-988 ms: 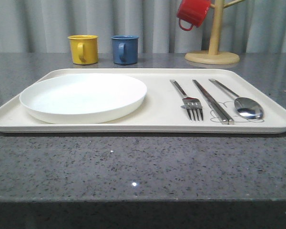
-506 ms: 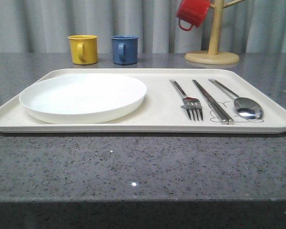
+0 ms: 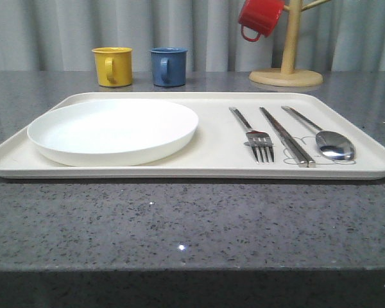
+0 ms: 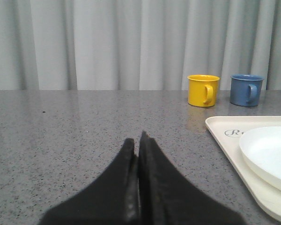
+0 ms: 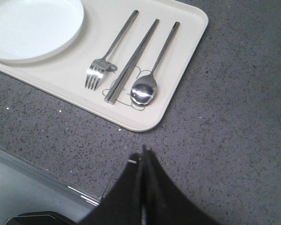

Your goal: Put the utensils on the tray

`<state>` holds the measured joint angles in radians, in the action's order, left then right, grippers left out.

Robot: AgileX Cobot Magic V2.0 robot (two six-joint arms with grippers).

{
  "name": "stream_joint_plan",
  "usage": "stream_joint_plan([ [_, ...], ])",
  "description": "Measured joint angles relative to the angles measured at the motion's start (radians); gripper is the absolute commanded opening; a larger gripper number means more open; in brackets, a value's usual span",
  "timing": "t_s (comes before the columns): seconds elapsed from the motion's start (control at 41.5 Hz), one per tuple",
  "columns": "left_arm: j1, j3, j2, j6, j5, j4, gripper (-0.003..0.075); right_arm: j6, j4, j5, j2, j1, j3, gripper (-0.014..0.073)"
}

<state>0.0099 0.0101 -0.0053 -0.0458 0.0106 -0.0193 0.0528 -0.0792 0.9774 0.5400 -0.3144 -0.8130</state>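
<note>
The cream tray [image 3: 218,138] lies across the grey table, and its near right corner [image 5: 178,70] also shows in the right wrist view. On its right half lie a fork [image 3: 253,136] [image 5: 105,58], a pair of chopsticks [image 3: 285,136] [image 5: 133,61] and a spoon [image 3: 327,141] [image 5: 152,70], side by side. My left gripper [image 4: 138,140] is shut and empty over bare table to the left of the tray [image 4: 229,140]. My right gripper [image 5: 143,157] is shut and empty, above the table near its front edge, off the tray's near right corner.
A round white plate [image 3: 112,130] fills the tray's left half. Behind the tray stand a yellow mug [image 3: 112,66] and a blue mug [image 3: 168,66]. A wooden mug tree [image 3: 287,64] at the back right carries a red mug [image 3: 260,18]. Curtains close the back.
</note>
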Motion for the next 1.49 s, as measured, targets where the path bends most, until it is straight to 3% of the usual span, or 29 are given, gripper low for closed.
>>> stream_joint_plan([
  [0.458,0.0,0.0,0.0,0.0,0.002,0.0,-0.0018,0.0,0.006,-0.024,-0.02,0.003,0.022,-0.0061],
  [0.579,0.0,0.0,0.0,0.0,0.002,0.0,-0.0018,0.0,0.01,-0.14,-0.1,0.072,0.123,-0.0061],
  [0.868,0.0,0.0,0.0,0.0,0.002,0.0,-0.0018,0.0,0.002,-0.629,-0.397,0.291,0.573,-0.0061],
  [1.085,0.0,0.0,0.0,0.0,0.002,0.0,-0.0018,0.0,-0.001,-0.86,-0.54,0.33,0.797,-0.0061],
  [1.495,0.0,0.0,0.0,0.0,0.002,0.0,-0.0018,0.0,-0.003,-0.926,-0.55,0.371,0.84,-0.0061],
])
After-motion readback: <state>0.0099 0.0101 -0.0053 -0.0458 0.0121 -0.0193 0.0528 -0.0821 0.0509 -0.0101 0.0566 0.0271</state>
